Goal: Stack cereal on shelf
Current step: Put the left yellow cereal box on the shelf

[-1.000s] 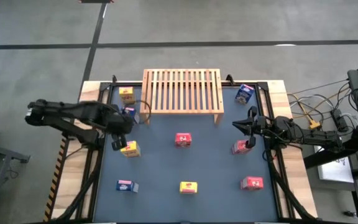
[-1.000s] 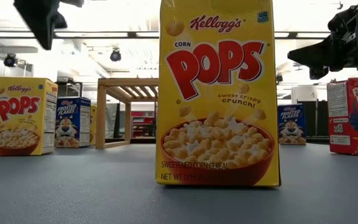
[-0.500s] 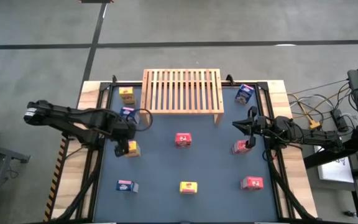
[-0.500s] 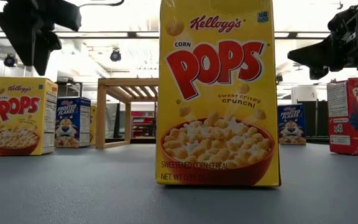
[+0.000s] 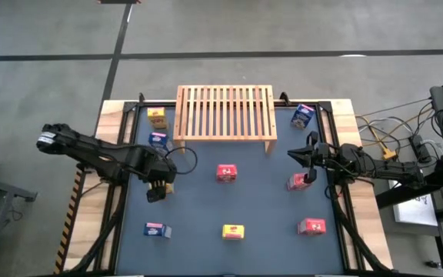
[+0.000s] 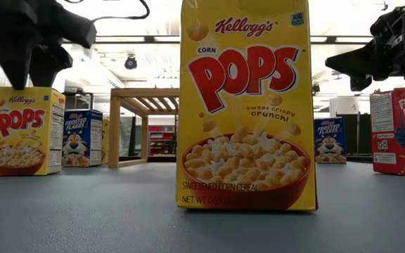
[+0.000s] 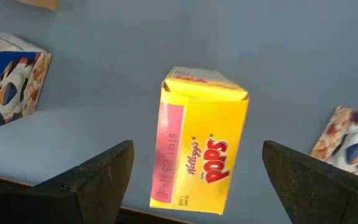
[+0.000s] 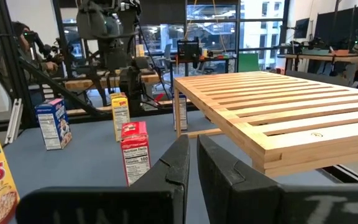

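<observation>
Right now we see the shelf (image 5: 225, 113) standing at the middle of the bench's far edge, its slatted top bare. The cereal boxes are scattered over the blue bench (image 5: 268, 208) around it. A yellow box (image 5: 157, 117) stands just beside the shelf's left end, near the far left corner, and a blue box (image 5: 158, 140) stands a little nearer to us, close to the shelf's left leg. Another blue box (image 5: 302, 116) sits near the far right corner, beside the shelf's right end. A red box (image 5: 227, 172) stands at the middle of the bench, in front of the shelf. A second red box (image 5: 298, 181) is by the right edge, and a third red box (image 5: 312, 227) is near the near right corner. Along the near edge we find a blue box (image 5: 154, 229) on the left and a yellow box (image 5: 234, 231) at the middle, which fills the low view.

The third yellow box (image 7: 201, 146) stands left of the middle of the bench. Our left tool (image 5: 157, 188) hangs directly over it with its fingers (image 7: 95, 177) spread wide, one to each side of the box and clear of it. In the low view the dark tool sits just above this box's top.

Our right tool (image 5: 309, 160) waits above the right edge, over the second red box. Its fingers (image 8: 173, 168) are nearly together, with only a narrow gap, and they hold nothing.
</observation>
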Available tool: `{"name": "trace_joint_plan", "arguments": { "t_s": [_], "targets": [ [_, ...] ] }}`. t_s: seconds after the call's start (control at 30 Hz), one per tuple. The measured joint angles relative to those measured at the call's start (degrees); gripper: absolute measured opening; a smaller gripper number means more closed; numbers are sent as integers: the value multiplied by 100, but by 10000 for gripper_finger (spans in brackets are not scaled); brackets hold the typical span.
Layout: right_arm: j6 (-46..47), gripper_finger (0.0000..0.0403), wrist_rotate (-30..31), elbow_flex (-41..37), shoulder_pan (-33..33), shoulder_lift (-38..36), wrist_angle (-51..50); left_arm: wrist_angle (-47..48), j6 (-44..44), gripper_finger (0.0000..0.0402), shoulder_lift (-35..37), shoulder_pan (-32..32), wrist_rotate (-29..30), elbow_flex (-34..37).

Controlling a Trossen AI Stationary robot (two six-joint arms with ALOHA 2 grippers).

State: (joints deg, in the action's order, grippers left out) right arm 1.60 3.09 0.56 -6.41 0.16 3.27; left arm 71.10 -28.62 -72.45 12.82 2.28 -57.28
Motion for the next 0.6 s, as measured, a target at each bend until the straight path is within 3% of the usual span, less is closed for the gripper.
{"name": "trace_joint_plan", "arguments": {
  "t_s": [0.27,0.6],
  "targets": [
    [1,22,-2,0,1,1,0,80,109,333,-362,0,15,11],
    [184,22,-7,0,0,2,24,-92,308,267,-259,-15,13,33]
  ]
}}
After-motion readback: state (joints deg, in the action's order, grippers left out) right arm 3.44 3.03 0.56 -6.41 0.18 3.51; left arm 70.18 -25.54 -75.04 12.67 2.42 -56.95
